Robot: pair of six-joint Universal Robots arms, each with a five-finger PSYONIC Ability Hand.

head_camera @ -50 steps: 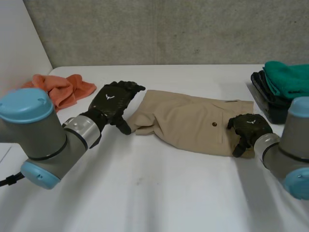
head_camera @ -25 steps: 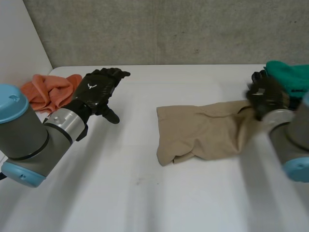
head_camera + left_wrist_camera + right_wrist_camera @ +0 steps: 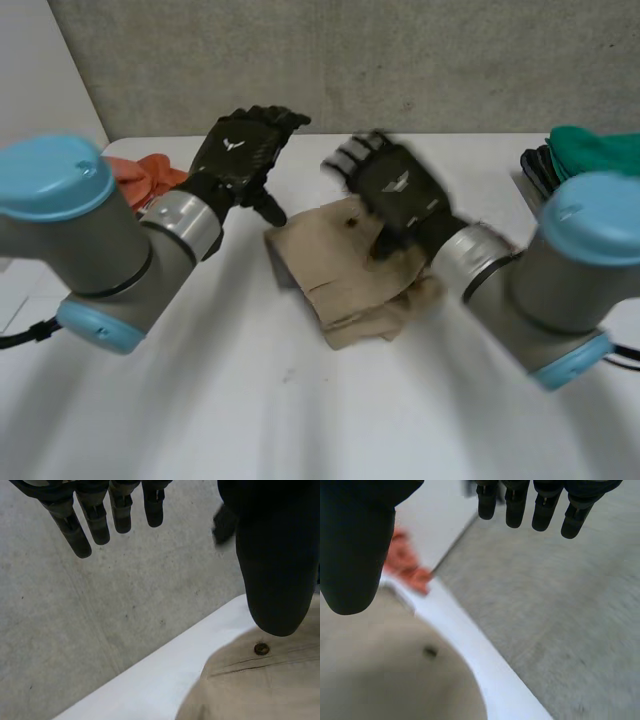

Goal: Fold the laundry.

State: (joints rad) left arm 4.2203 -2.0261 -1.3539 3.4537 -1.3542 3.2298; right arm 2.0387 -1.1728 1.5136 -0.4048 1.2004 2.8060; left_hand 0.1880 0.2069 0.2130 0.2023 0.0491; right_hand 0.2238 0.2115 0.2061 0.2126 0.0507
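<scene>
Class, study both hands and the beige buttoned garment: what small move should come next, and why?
Probably lower the right hand flat onto the beige buttoned garment to smooth it. It lies bunched in uneven layers, and both that hand and the left hand are open, holding nothing.

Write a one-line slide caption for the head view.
Open left hand beside, open right hand over a bunched tan garment; orange cloth and green folded pile at the edges.

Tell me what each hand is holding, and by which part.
Nothing is held. The left hand and the right hand are both open, fingers straight, near the tan shorts.
</scene>
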